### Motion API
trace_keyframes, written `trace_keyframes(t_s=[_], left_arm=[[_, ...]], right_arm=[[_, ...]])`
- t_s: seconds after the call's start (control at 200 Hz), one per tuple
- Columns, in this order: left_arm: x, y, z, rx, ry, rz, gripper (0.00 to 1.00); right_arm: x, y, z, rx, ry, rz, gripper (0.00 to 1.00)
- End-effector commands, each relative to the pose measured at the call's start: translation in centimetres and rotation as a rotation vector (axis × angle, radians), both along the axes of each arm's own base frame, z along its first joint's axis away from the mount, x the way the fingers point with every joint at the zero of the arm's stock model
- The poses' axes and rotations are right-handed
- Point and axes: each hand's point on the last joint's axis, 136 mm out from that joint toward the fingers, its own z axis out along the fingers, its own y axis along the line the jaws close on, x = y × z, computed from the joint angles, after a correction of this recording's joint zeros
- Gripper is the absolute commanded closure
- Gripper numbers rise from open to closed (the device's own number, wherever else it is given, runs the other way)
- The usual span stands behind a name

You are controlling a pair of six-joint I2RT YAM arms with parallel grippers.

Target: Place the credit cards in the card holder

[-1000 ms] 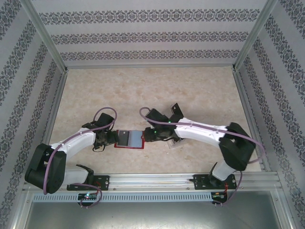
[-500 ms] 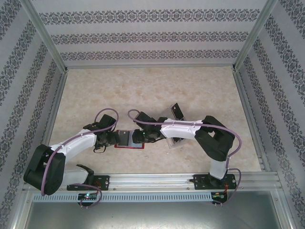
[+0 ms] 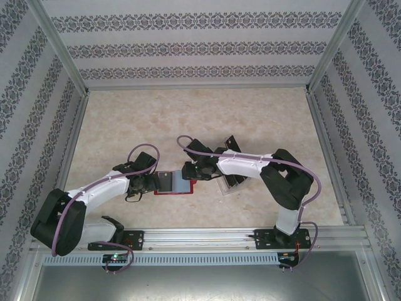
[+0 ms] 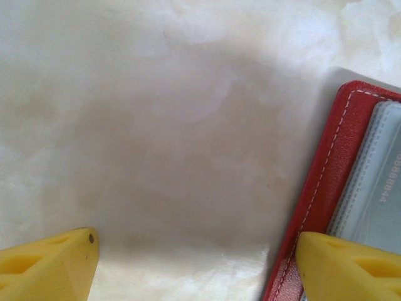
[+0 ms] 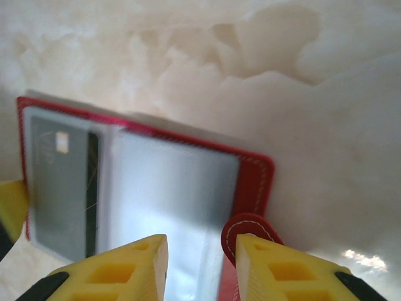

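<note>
Soft, even light is falling from above across the bench (image 3: 188, 113) in the overhead view, leaving only faint shadows close under the arms (image 3: 100, 188). In the left wrist view the bench is washing out toward white at the top, while a broad, diffuse grey shadow is spreading through the middle; the left fingers (image 4: 50, 263) are blurring. In the right wrist view glare is bleaching the grey pocket of the card holder (image 5: 175, 188), a small highlight is glinting at lower right, and the right fingers (image 5: 119, 269) are sitting out of focus.
</note>
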Motion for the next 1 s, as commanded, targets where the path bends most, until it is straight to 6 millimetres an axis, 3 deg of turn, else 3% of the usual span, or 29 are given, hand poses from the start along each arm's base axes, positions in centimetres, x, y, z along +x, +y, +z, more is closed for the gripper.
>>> trace_keyframes(t_s=[0.0, 0.19, 0.47, 0.7, 0.994], left_arm=[[-0.5, -2.2, -0.3, -0.088, 0.034, -0.035, 0.18], [-0.5, -2.4, -0.6, -0.093, 0.041, -0.036, 0.18], [-0.5, -2.4, -0.5, -0.094, 0.037, -0.039, 0.18], [-0.5, -2.4, -0.6, -0.094, 0.039, -0.039, 0.18], [-0.5, -2.5, -0.7, -0.097, 0.041, -0.039, 0.18]], right_arm=[[-1.9, 0.9, 1.6, 0.023, -0.01, 0.034, 0.64], [-3.6, 1.5, 0.5, 0.017, 0.011, 0.029, 0.64], [-4.6, 0.5, -2.4, -0.019, 0.062, 0.008, 0.65], [-4.5, 0.5, -3.0, -0.022, 0.066, 0.002, 0.65], [-3.7, 2.1, -2.0, 0.063, 0.061, -0.003, 0.65]])
